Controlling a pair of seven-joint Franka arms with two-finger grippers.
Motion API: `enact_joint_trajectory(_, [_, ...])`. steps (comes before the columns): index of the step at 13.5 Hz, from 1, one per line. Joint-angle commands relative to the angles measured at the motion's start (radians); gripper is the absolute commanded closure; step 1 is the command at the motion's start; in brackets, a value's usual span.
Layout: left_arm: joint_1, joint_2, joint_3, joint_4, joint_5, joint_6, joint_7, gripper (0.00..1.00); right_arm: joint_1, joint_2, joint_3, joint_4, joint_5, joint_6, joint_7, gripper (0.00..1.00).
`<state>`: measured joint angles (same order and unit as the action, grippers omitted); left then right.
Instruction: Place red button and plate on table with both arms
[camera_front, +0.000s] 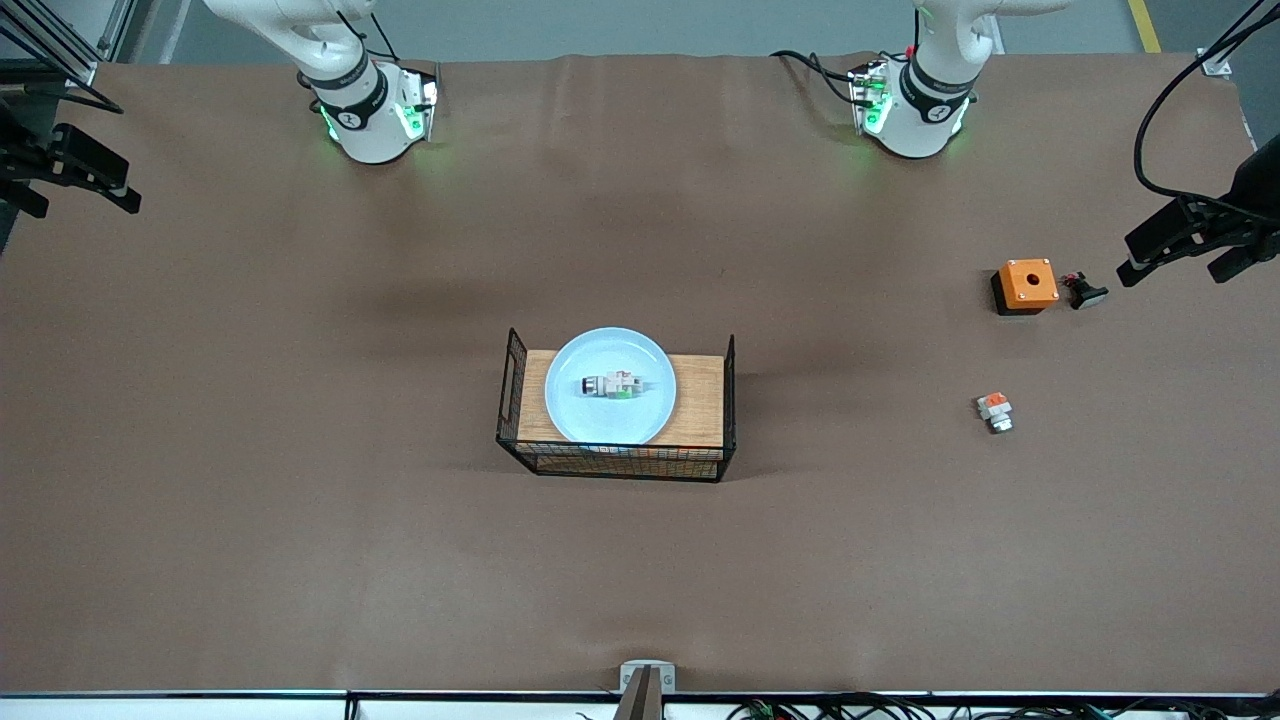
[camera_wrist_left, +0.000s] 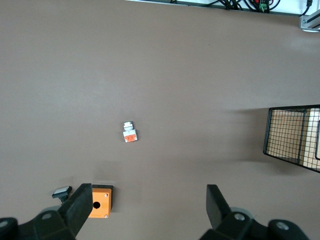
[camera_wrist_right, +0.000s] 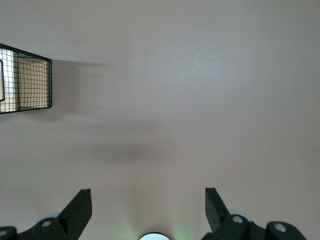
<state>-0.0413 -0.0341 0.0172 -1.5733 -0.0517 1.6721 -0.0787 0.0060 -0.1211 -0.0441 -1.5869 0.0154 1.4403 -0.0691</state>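
Note:
The pale-blue plate (camera_front: 570, 395) rests on the wooden top of a black wire basket (camera_front: 700, 400) at the middle of the brown table (camera_front: 300, 480). The whitish-silver red button (camera_front: 610, 386) with its green mark lies on its side in the middle of the plate. Both arms are raised, and their bases and grippers show in the front view. My left gripper (camera_wrist_left: 148, 207) is open and empty, high over the table beside the orange box (camera_wrist_left: 100, 201). My right gripper (camera_wrist_right: 148, 207) is open and empty, high over bare table toward the right arm's end.
Toward the left arm's end lie an orange box with a hole (camera_front: 1027, 284), a small black part (camera_front: 1085, 291) beside it, and a small part with an orange-red block (camera_front: 994, 410) nearer the front camera. The basket's end shows in both wrist views (camera_wrist_left: 295, 137) (camera_wrist_right: 25, 80).

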Motion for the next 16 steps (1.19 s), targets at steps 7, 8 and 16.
enact_joint_trajectory(7, [-0.009, 0.020, -0.025, 0.019, -0.003, -0.037, -0.047, 0.00, -0.012, 0.017, 0.003, 0.015, -0.012, 0.002, 0.000, 0.00])
enact_joint_trajectory(8, [-0.017, 0.031, -0.055, 0.021, -0.022, -0.035, -0.155, 0.00, -0.012, 0.049, 0.001, 0.016, -0.018, 0.002, 0.000, 0.00])
enact_joint_trajectory(16, [-0.122, 0.189, -0.330, 0.071, -0.014, 0.011, -0.963, 0.00, -0.011, 0.299, -0.002, 0.088, -0.135, 0.064, -0.009, 0.00])
